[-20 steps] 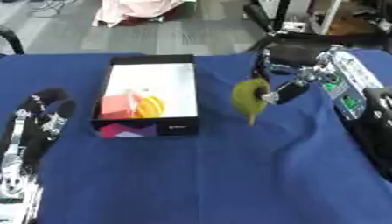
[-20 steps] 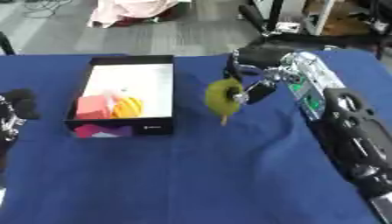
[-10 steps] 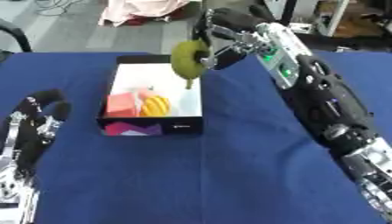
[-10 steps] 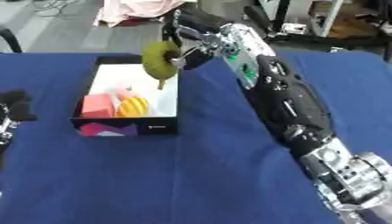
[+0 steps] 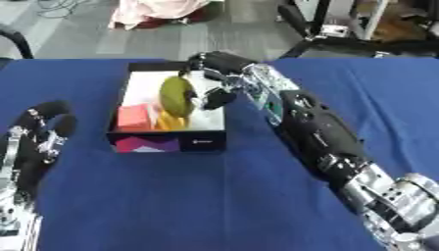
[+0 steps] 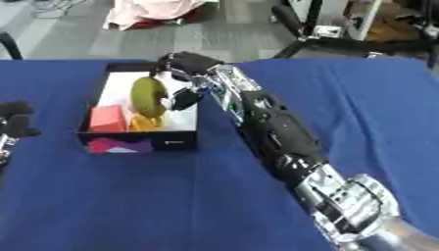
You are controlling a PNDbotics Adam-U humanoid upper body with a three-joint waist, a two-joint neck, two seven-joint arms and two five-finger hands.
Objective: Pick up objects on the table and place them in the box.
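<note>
An olive-green oval object (image 5: 178,96) hangs over the open box (image 5: 209,138), at my right hand (image 5: 214,74), which is opening to let it go. The box has black walls and a white floor. Inside lie a pink block (image 5: 133,116) and a yellow piece (image 5: 170,121); a magenta shape is on the front wall's outside. My right arm stretches from the lower right across the blue table (image 5: 214,196) to the box. My left hand (image 5: 38,135) hovers at the left edge, fingers relaxed, holding nothing.
Blue cloth covers the table. Beyond its far edge are a grey floor, a pink cloth heap (image 5: 163,10) and black chair or stand legs (image 5: 308,24).
My right hand has carried the olive object from the right of the box to above it, and now lower, just over the box's contents. The camera has shifted too.
</note>
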